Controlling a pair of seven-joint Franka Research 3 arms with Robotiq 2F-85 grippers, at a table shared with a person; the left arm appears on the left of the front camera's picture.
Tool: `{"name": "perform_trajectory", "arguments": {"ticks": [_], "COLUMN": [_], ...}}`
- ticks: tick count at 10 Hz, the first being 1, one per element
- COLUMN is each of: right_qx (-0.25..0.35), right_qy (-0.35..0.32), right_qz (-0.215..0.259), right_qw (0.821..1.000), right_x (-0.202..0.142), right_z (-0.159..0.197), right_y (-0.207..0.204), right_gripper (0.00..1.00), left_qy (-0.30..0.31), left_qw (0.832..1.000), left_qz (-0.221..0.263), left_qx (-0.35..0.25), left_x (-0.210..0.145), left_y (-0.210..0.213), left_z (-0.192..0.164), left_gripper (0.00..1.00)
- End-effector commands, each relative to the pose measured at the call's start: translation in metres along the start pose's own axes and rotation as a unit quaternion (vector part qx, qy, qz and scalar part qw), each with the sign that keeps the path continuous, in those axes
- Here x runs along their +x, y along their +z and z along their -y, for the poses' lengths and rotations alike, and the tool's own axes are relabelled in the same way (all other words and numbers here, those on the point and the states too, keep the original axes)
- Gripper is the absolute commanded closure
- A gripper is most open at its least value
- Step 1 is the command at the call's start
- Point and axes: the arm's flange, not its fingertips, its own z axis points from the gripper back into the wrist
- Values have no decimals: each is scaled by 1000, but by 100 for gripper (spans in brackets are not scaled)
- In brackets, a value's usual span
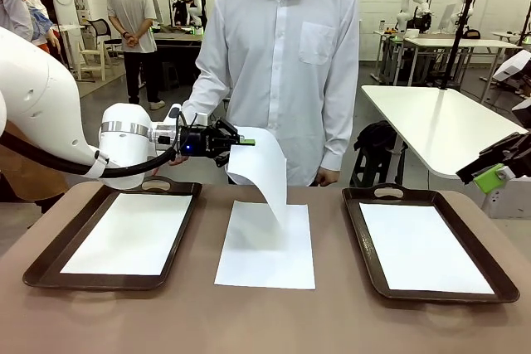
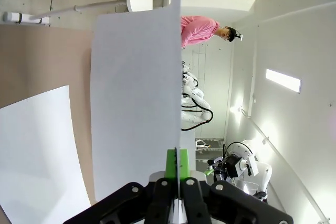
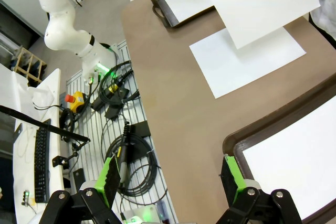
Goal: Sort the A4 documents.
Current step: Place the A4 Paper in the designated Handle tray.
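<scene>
A curled A4 document (image 1: 260, 170) is gripped above the table (image 1: 332, 317) by the left claw (image 1: 243, 143); the right claw (image 3: 170, 176) is splayed wide, empty.

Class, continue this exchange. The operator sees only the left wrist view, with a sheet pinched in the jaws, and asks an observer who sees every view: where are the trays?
Observer: The left tray and the right tray flank the middle sheet, which lies below your held sheet.
Operator: Are they filled?
Observer: Each holds paper: the left tray's sheet and the right tray's sheet.
Operator: And the right gripper?
Observer: The right gripper hovers raised at far right, jaws open and empty.
</scene>
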Motion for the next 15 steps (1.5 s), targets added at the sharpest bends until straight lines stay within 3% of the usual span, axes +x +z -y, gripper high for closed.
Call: {"name": "perform_trajectory", "arguments": {"ticks": [1,3,6,9,11,15], "right_qx": [3,3,3,3,3,3], "right_qy": [2,2,2,2,2,2], "right_qz": [3,3,3,3,3,3], "right_qw": [1000,1000,1000,1000,1000,1000], "right_x": [0,0,0,0,0,0], "right_z": [0,0,0,0,0,0], "right_y": [0,0,0,0,0,0], "right_gripper": [0,0,0,0,0,0], "left_qy": [-1,-45,-31,-31,-27,-4], "left_qw": [1000,995,987,986,988,986], "left_qz": [-23,-76,-131,-134,-92,-59], "left_qx": [6,44,86,91,119,154], "left_x": [0,-19,-52,-85,-97,-96], "left_y": [-1,9,51,108,134,159], "left_z": [10,42,63,69,76,54], "left_gripper": [99,99,99,99,99,99]}}
